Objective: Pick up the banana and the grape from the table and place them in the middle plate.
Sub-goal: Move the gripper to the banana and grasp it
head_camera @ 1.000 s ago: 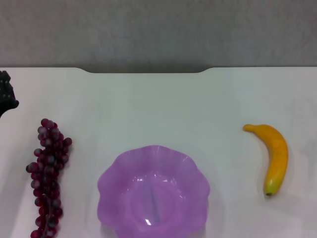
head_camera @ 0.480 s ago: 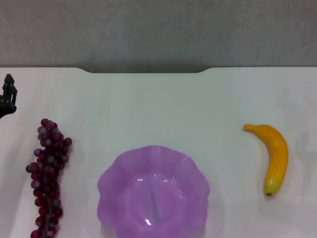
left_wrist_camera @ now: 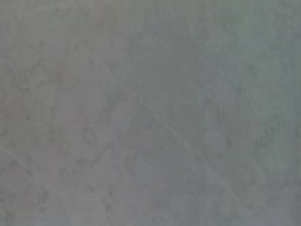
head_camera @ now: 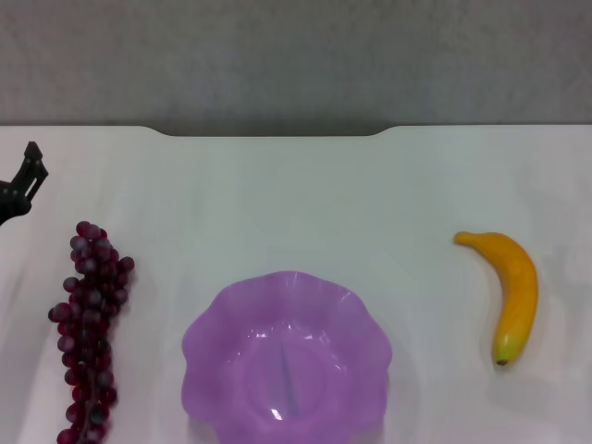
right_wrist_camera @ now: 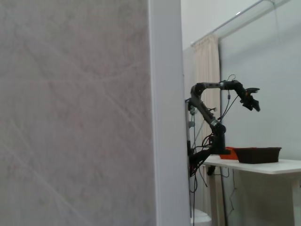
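The left gripper (head_camera: 20, 185) shows only as a dark tip at the left edge of the head view, above the table (head_camera: 296, 194) and just beyond the far end of the grape (head_camera: 90, 328); whether its fingers stand apart or closed cannot be told from the little that shows, and nothing is seen in its hold. The left wrist view gives only a plain grey surface, so it offers no help in lining up. The grape bunch lies lengthwise along the left side of the table, running from near the gripper toward the robot, apart from the middle plate (head_camera: 208, 324), which sits empty at the centre near the front edge. The banana (head_camera: 514, 291) lies well apart on the right side, stem end away from the robot, untouched. The right gripper is not in the head view; its wrist view faces a wall and a distant room. The step in hand looks to be the reach for the grape: it would go best with the fingers straddling the bunch across its narrow width near the middle, coming down squarely so loose berries do not roll aside.
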`<action>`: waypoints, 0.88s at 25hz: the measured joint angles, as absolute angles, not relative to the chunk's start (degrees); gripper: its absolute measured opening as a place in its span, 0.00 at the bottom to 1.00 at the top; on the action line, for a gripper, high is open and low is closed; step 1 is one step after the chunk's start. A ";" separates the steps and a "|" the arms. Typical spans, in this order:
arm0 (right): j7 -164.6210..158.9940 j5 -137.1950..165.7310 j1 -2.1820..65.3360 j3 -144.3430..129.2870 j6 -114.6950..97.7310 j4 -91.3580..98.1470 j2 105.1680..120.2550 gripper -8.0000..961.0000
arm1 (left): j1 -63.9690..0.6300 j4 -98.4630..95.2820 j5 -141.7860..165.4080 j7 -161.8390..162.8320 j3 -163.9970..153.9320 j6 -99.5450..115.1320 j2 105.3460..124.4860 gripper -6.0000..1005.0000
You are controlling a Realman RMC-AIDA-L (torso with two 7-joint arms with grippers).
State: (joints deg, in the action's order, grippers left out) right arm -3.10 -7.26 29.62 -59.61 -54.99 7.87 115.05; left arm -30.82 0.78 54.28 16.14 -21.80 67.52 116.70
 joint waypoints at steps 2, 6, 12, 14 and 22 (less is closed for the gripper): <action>-3.12 -7.02 29.61 -60.54 -54.85 7.78 115.07 0.94 | -30.71 0.74 54.34 16.16 -21.87 67.31 116.61 0.66; -4.12 -6.87 29.61 -64.51 -54.78 7.13 115.36 0.94 | -30.46 0.74 53.92 16.61 -21.77 67.20 116.63 0.84; -24.43 1.52 27.23 -76.84 -56.40 8.51 115.18 0.93 | -30.01 0.85 53.71 16.81 -21.99 66.44 116.69 0.89; -29.46 6.55 25.68 -78.67 -58.49 10.34 114.89 0.93 | -29.75 0.87 53.80 16.81 -22.09 66.69 116.70 0.89; -35.18 9.59 22.99 -79.99 -60.41 11.18 115.07 0.92 | -29.46 0.88 53.94 16.80 -22.35 67.32 116.75 0.89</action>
